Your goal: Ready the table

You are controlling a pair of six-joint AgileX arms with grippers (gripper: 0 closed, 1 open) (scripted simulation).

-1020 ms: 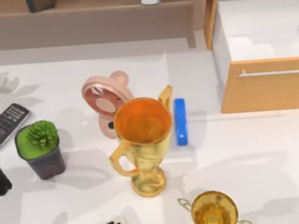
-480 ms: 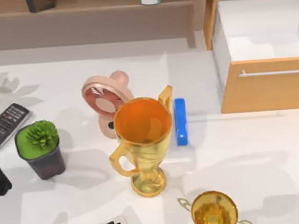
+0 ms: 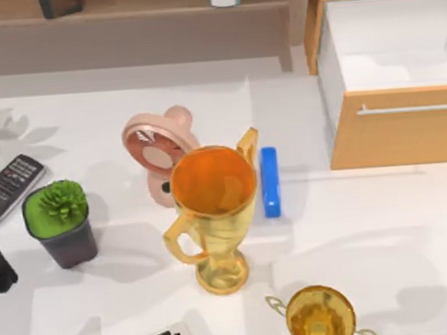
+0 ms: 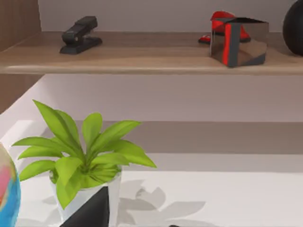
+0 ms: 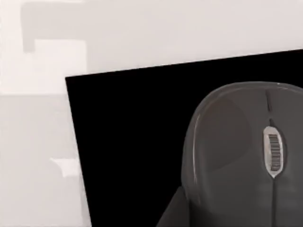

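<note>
Crowding table: gold trophy | pink fan | blue bar

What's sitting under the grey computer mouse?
A flat black mat lies under the grey mouse, on the white table. The part of the mat beneath the mouse is covered.

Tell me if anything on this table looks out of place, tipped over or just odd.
The light wooden drawer on the right of the white table stands pulled open. The pink round fan looks laid on its back, face up. The large gold trophy cup stands upright, crowding the blue bar.
</note>
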